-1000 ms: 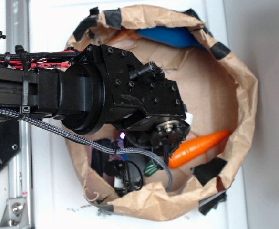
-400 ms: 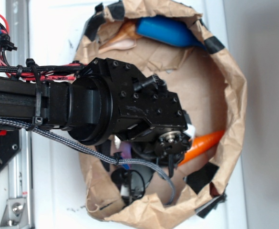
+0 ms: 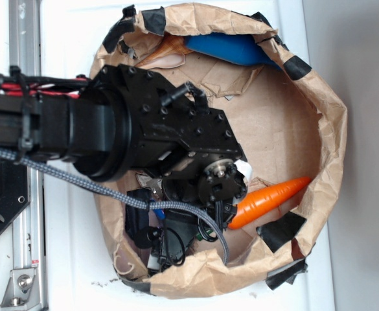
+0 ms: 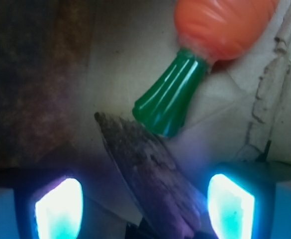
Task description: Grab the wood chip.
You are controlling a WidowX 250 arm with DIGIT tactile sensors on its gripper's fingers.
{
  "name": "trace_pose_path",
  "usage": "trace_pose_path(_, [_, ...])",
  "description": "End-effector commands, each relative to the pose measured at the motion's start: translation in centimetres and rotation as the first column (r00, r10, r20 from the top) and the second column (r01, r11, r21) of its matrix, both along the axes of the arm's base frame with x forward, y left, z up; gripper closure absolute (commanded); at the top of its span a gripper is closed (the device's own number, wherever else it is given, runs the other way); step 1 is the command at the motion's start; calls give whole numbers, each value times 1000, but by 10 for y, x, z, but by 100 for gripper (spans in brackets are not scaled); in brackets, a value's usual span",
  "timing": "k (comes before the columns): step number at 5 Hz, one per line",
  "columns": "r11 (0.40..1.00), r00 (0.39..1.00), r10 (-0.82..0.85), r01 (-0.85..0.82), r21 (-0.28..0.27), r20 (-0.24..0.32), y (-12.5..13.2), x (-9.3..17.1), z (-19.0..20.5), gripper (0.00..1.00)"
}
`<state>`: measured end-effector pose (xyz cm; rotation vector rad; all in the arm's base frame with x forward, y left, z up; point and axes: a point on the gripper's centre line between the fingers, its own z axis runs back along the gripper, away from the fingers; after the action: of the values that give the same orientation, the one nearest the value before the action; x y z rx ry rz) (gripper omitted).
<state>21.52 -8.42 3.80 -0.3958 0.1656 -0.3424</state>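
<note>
A white tabletop (image 3: 357,129) carries a crumpled brown paper nest (image 3: 325,123) patched with black tape (image 3: 281,230), and our arm reaches down into it. From the wrist view we see the wood chip (image 4: 150,174) lying dark and rough between our two glowing fingertips (image 4: 58,209), its far tip just beside, perhaps touching, the green stem of the toy carrot (image 4: 225,25). The gripper (image 4: 145,209) is spread apart, a pad on either side of the chip with visible gaps, so nothing is grasped yet. In the exterior view the chip is hidden under the wrist, and the carrot pokes out to the right far from a blue object (image 3: 231,48) at the nest's top. We judge the approach and alignment largely done; closing on the chip and lifting it remain, with the carrot stem close enough to be nudged.
</note>
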Motion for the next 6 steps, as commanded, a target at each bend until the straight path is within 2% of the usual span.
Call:
trace_pose_path(1, [984,996,-89,91,152,-17,-11,-11,-31,0])
trace_pose_path(2, [971,997,-80,76,226,7,-8,-9,-39,0])
trace_pose_path(3, [966,998,-34,20,258,50,5,5,-34,0])
trace_pose_path(5, [959,992,82,-106,264,101,36,26,-9,0])
trace_pose_path(6, [966,987,103,-128,224,123,43,27,7,0])
